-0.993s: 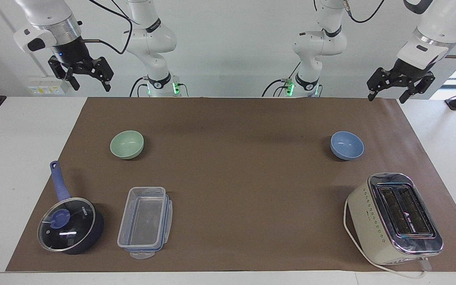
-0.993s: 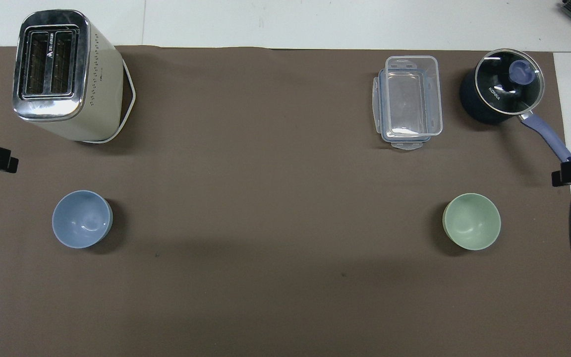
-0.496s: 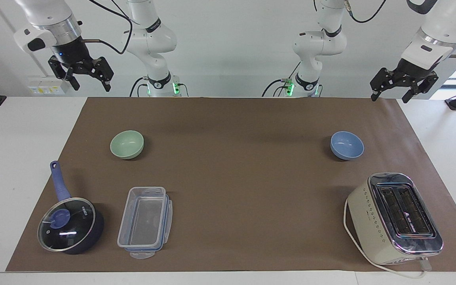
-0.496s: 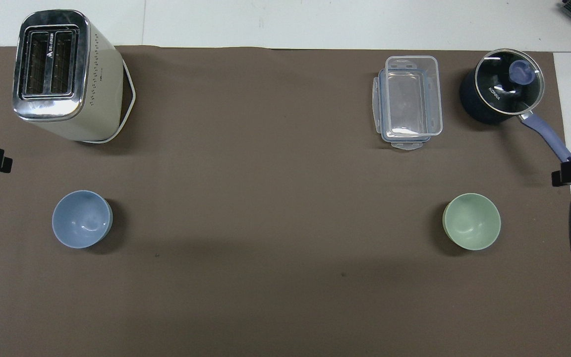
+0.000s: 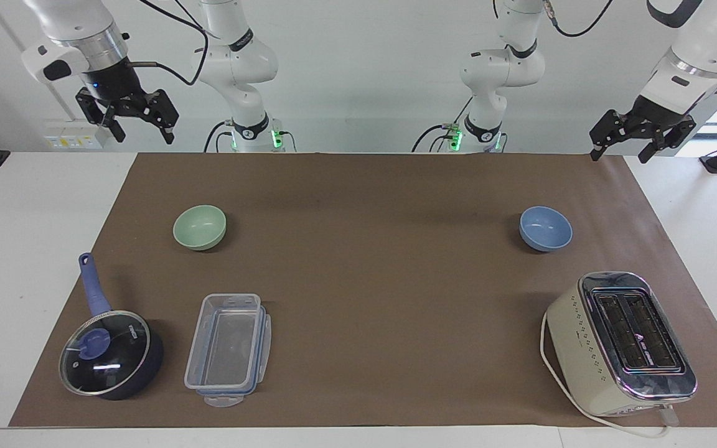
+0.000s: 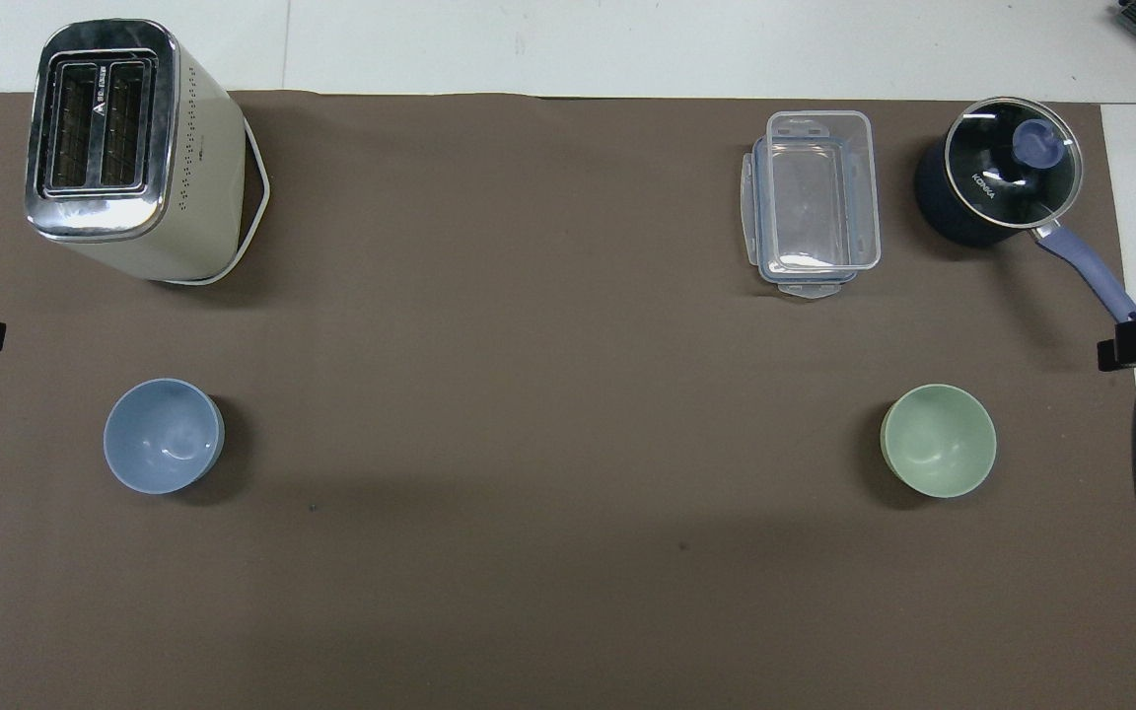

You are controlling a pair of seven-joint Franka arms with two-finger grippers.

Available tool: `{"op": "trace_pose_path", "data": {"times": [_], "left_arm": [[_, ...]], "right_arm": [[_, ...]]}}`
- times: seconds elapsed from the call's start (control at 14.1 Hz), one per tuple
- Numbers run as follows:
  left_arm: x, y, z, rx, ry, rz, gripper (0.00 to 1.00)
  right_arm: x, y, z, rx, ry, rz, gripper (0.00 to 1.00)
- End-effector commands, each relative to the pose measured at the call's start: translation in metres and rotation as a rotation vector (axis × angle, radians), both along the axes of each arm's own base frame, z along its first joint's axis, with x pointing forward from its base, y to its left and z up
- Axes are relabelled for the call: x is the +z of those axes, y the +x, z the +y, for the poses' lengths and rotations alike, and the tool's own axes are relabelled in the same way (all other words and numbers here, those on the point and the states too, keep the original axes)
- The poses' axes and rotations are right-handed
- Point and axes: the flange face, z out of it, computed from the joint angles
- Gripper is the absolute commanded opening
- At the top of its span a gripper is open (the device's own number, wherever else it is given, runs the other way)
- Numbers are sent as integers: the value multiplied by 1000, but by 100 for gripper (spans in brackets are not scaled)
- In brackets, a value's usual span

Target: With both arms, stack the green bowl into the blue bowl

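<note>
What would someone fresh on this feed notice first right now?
Probably the two matching bowls sitting far apart on the brown mat: the green bowl toward the right arm's end, the blue bowl toward the left arm's end. Both grippers hang open and empty up at the robots' edge, the right gripper and the left gripper. The cream toaster also stands out.

glossy bowls (image 5: 199, 227), chrome-topped glossy toaster (image 5: 620, 343)

The green bowl (image 5: 200, 227), pale mint and glossy, is seen upright at the facing view's left-centre on the surface. The blue bowl (image 5: 545, 228), periwinkle and equally small, is set upright at right-centre, well apart from it.
</note>
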Motion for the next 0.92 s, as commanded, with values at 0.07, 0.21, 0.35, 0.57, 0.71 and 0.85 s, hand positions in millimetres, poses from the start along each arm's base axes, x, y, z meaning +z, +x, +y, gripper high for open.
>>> {"op": "trace_pose_path", "data": {"times": [0.07, 0.21, 0.35, 0.57, 0.71, 0.85], "left_arm": [[-42, -14, 14, -24, 6, -20, 100], [-62, -14, 17, -23, 1, -13, 100], [-89, -14, 33, -41, -21, -16, 100], [-125, -19, 55, -71, -34, -21, 100], [-157, -24, 58, -82, -46, -10, 100], [-192, -31, 57, -93, -44, -7, 100]], "right_arm": [[3, 0, 2, -7, 3, 0, 100], [3, 0, 2, -7, 3, 0, 100], [3, 0, 2, -7, 3, 0, 100], [3, 0, 2, -7, 3, 1, 100], [3, 0, 2, -8, 3, 0, 100], [3, 0, 2, -7, 3, 0, 100]]}}
